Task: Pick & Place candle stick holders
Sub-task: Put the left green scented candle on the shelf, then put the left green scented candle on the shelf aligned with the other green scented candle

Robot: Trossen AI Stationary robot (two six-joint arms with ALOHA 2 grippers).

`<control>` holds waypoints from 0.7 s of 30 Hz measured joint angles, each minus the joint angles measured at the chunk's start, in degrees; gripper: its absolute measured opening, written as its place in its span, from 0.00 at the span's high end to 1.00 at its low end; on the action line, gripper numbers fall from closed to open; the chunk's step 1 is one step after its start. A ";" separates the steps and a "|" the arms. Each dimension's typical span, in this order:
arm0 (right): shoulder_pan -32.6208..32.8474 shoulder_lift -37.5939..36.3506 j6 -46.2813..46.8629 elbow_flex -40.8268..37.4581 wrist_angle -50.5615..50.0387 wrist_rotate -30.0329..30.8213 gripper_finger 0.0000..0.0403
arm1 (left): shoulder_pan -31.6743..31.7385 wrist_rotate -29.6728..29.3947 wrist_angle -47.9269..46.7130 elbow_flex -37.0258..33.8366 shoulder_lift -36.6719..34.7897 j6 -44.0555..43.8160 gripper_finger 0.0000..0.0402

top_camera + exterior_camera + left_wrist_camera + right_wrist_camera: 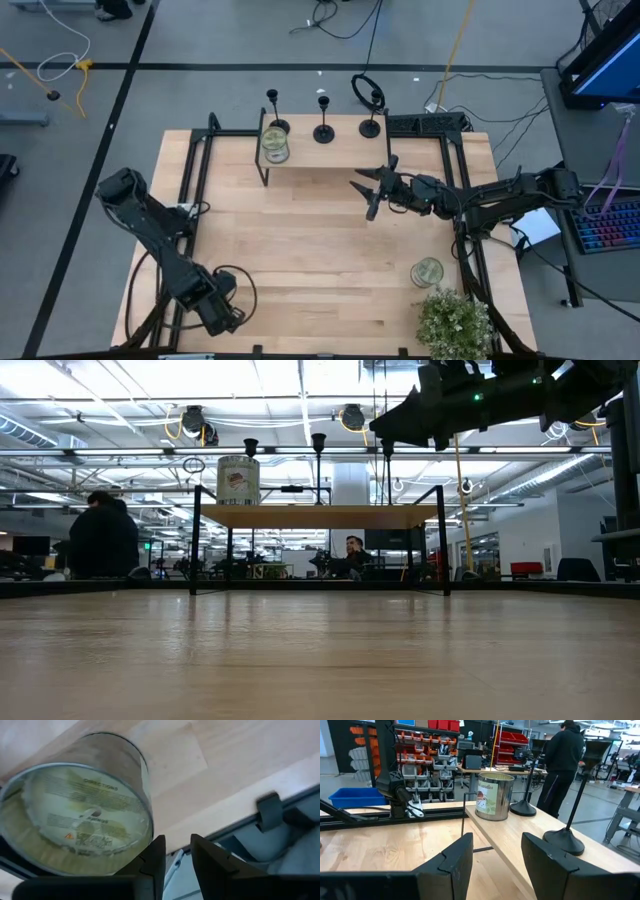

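Three black candle stick holders point(277, 125), point(324, 132), point(370, 127) stand on their round bases on a raised wooden shelf point(330, 152) at the table's far middle. My right gripper point(368, 190) is open and empty. It hovers above the table just near of the shelf's right end and points at it. In the right wrist view its fingers point(495, 850) face two holders point(565, 840), point(523, 809). In the low view the holders' cups point(318, 442) rise above the shelf. My left gripper point(225, 320) waits at the table's near left with a narrow gap between its fingers point(177, 855).
A glass candle jar point(275, 145) stands on the shelf's left end beside the leftmost holder. Another jar point(427, 271) and a potted plant point(455, 322) are at the near right. A third jar point(75, 805) lies close beside my left gripper. People show in the room behind.
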 joint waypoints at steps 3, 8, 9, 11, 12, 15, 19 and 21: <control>-0.01 0.00 -0.85 0.00 0.04 0.00 0.60 | -0.08 0.01 -0.21 0.00 0.36 -0.86 0.77; -0.02 0.00 -1.17 0.00 0.05 0.00 0.60 | 0.49 0.27 0.84 0.07 -0.16 2.22 0.83; -0.01 0.00 -1.17 0.00 0.05 0.00 0.60 | 0.80 0.77 0.77 0.43 -0.26 2.64 0.85; -0.02 0.00 -1.17 0.00 0.05 0.00 0.60 | 1.23 1.70 0.58 1.28 -0.22 3.68 0.87; 0.00 0.00 -1.17 0.00 0.05 0.00 0.60 | 1.34 1.81 0.42 1.96 -0.20 4.33 0.88; 0.00 0.00 -1.17 0.00 0.05 0.02 0.60 | 1.96 2.13 0.43 3.61 -0.24 6.08 0.88; -0.02 0.00 -1.17 0.00 0.05 0.00 0.60 | 2.32 2.22 -0.21 4.22 -0.24 8.62 0.83; -0.02 0.00 -1.17 0.00 0.05 0.00 0.60 | 2.22 2.22 -1.65 4.22 -0.22 9.59 0.80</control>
